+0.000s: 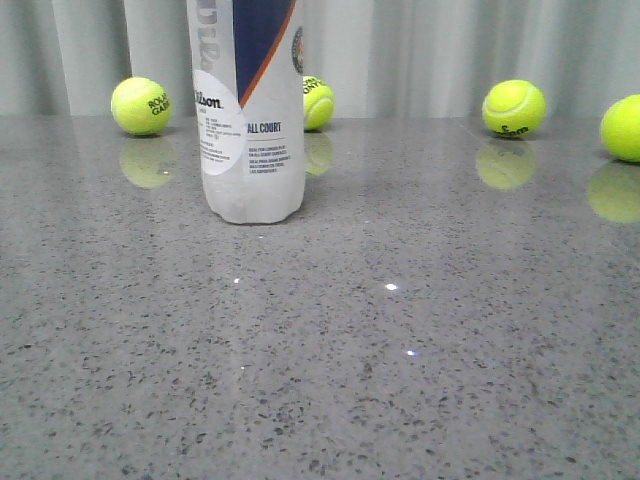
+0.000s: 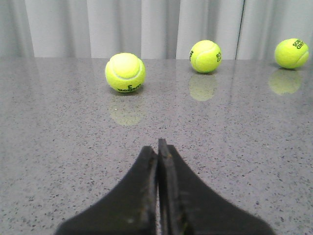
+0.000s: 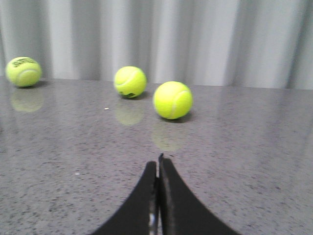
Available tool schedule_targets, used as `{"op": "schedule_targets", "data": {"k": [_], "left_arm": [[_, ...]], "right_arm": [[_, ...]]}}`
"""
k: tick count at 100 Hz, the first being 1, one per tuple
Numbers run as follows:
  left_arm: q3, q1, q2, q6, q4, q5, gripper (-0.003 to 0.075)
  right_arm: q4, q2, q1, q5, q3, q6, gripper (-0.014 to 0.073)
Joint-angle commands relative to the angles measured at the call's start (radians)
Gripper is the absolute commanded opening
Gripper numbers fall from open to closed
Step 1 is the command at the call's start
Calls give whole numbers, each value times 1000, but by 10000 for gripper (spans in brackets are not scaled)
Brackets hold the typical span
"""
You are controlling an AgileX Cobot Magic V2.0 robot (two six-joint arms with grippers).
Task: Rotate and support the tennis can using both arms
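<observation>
1. On my left wrist feed, the left gripper (image 2: 158, 147) hangs low over the table (image 2: 58, 161), its black fingers (image 2: 144, 196) pressed flat together and holding nothing.
2. On my right wrist feed, the right gripper (image 3: 158, 164) sits in the same low pose, fingers (image 3: 142, 205) clenched tip to tip on nothing.
3. Neither arm shows in my front view, so I cannot place them relative to the tennis can.
4. The tennis can (image 1: 250, 110) stands upright on the grey speckled table, left of the middle of my front view; its top is cut off by the frame edge.
5. On the can's label I read "Wilson" in script and "ALL COURT" above small print too fine to make out. A navy panel edged with an orange stripe runs down it, and part of a round emblem shows at its right edge.
6. Behind the can and well to its left lies a tennis ball (image 1: 141, 106) with dark lettering that I read as "ROLAND GARROS", partly blurred.
7. A second ball (image 1: 317, 102) peeks out just behind the can's right side.
8. Further right of the can rest two more balls (image 1: 514, 108), the last (image 1: 622, 128) cut by the frame.
9. Beyond the can hangs a pale pleated curtain (image 1: 420, 50).
</observation>
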Motion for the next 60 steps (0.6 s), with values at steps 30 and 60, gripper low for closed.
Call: {"op": "schedule_targets", "data": {"k": [30, 60], "left_arm": [[43, -5, -32, -9, -1, -78, -18], [43, -5, -32, -9, -1, -78, -18]], "right_arm": [[-15, -50, -32, -7, 5, 3, -60], [-15, -50, -32, -2, 5, 3, -60]]}}
